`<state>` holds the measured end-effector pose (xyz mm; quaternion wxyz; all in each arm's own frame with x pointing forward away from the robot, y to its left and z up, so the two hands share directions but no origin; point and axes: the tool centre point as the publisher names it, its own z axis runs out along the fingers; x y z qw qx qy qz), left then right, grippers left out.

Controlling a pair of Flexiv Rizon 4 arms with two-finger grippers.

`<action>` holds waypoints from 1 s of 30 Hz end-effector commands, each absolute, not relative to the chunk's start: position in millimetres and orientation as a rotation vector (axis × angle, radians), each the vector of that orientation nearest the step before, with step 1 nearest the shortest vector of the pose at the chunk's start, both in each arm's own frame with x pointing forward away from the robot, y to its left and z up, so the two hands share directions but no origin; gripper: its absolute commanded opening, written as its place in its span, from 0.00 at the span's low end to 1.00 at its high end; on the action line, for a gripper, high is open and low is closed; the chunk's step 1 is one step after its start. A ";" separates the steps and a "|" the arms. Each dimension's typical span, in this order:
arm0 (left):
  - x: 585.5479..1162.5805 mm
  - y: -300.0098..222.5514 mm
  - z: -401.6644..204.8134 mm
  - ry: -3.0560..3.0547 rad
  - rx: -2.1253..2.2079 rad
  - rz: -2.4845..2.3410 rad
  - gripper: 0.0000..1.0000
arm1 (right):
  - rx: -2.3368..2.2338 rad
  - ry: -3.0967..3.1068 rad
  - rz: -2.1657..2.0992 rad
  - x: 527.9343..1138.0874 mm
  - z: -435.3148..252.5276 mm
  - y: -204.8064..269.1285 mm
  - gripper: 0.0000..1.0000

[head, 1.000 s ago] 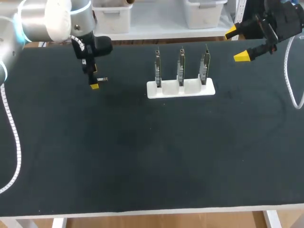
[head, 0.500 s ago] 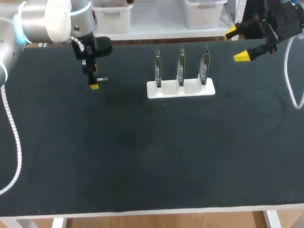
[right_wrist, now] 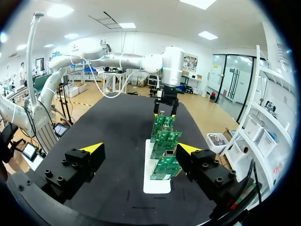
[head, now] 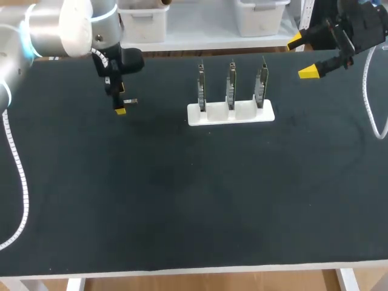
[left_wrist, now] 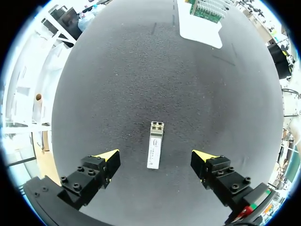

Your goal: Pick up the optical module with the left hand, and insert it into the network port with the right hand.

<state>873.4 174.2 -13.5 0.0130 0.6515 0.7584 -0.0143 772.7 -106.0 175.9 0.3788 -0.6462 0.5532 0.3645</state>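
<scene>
The left pincer (left_wrist: 155, 156) stands wide open, pointing down over the far left part of the bench (head: 182, 194). Its yellow-tipped fingers (left_wrist: 108, 155) sit one on each side of the optical module (left_wrist: 154, 145) without touching it. The module lies flat on the dark surface, lengthwise between the fingers. It is a slim silvery metal bar with a pale label along its top and two small openings at the end pointing away from the pincer. From overhead it shows only as a small bright sliver just beside the pincer's tip (head: 120, 109). The bench top is a black mat with a fine, grainy texture and a pale edge at the front.

Well to the right of that, near the middle at the back, is a white rectangular holder (head: 230, 115) with three slots. Each slot carries a green circuit board (head: 230, 85) standing upright on edge, the three in a row, with metal port cages on them.

At the far right corner the right pincer (head: 302, 56) hangs above the bench, spread wide and holding nothing, aimed towards the boards (right_wrist: 164, 150).
</scene>
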 end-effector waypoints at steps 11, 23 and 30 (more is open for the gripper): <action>887.7 178.4 -15.4 2.486 2.145 -0.374 1.00 | -1.651 1.413 0.930 772.4 176.0 -105.8 1.00; 888.8 181.7 -21.4 2.499 2.151 -0.395 1.00 | -1.651 1.413 0.930 772.4 176.0 -105.8 1.00; 889.5 181.9 -23.2 2.497 2.154 -0.400 1.00 | -1.651 1.413 0.930 772.4 176.0 -105.8 1.00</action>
